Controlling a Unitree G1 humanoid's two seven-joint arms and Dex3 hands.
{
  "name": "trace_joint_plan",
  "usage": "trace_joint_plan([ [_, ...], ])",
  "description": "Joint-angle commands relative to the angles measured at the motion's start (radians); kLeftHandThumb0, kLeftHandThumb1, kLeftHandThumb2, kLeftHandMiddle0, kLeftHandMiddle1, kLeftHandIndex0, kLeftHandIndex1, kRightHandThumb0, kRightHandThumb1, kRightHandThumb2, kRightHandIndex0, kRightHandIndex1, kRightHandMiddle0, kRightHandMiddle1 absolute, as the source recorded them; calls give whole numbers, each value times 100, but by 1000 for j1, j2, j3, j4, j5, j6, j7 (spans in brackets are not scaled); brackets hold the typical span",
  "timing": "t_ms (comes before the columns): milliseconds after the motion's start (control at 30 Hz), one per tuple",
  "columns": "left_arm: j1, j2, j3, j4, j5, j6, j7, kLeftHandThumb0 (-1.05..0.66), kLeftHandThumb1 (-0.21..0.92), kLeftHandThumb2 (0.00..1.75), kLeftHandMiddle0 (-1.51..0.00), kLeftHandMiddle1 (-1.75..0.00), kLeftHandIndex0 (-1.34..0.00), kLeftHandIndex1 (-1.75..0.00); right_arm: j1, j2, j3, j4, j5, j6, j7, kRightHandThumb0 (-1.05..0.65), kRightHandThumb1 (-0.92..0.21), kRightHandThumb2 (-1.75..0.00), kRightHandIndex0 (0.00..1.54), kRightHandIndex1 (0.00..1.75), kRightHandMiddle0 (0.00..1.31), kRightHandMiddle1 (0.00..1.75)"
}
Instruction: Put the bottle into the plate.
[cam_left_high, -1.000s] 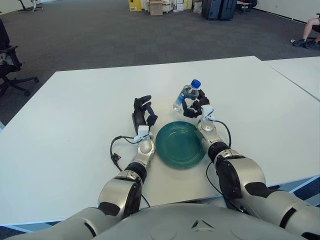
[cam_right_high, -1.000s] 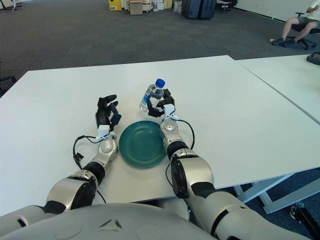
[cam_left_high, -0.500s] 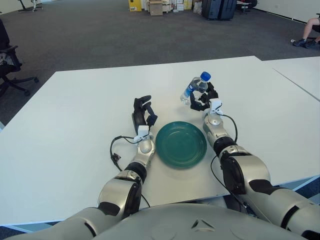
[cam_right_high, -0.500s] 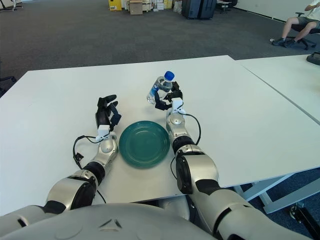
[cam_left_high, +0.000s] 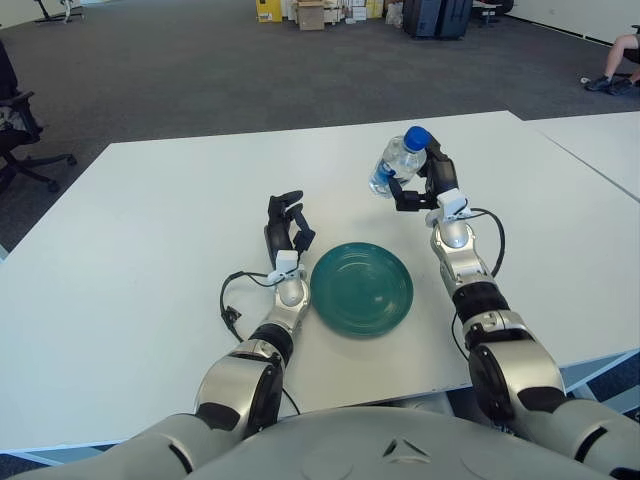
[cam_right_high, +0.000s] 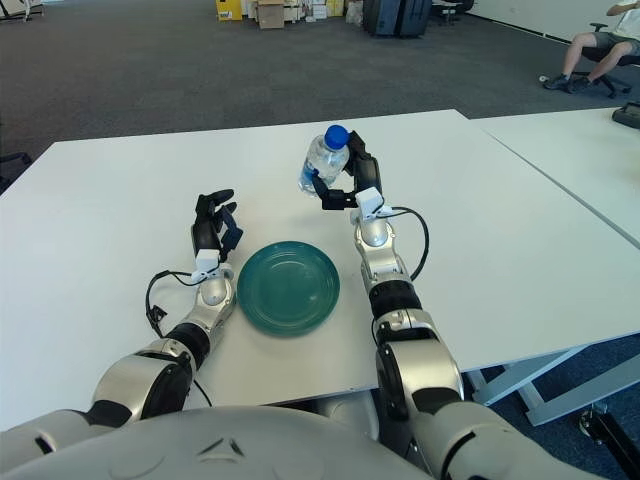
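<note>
1. Clear plastic bottle with a blue cap (cam_left_high: 398, 165) sits clamped in my right hand (cam_left_high: 425, 182), tilted, raised above the white table (cam_left_high: 130, 250).
2. It hangs beyond the round dark-green plate (cam_left_high: 361, 288), toward the plate's far right side.
3. My left hand (cam_left_high: 285, 226) shows just left of the plate, fingers loosely curled, holding nothing.
</note>
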Motion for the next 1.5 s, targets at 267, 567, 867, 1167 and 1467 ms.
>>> trace_joint_plan([
  [267,39,5,1,32,-2,3,-23,-68,92,92,-54,-70,-45,-121,172,-76,72,-342,-88,93,104,-6,-31,-127,123,175,101,175],
  [567,36,1,14,30,-16,-5,-41,-66,92,90,-54,-68,-47,-122,226,-124,105,-393,-134,79,139,-7,-33,-124,123,175,100,175],
  [867,33,-2,19,30,-16,1,-40,-65,92,90,-56,-69,-48,-123,252,-168,141,-376,-184,18,133,-8,-34,-123,125,175,99,175],
  [1167,32,-4,27,30,-25,1,-40,-65,92,89,-58,-71,-47,-123,289,-194,173,-323,-221,-18,136,-11,-32,-123,126,175,99,175],
  [1467,31,-8,36,28,-41,-1,-50,-67,92,89,-59,-72,-46,-120,285,-222,185,-273,-213,-14,169,-13,-30,-123,124,175,100,175],
])
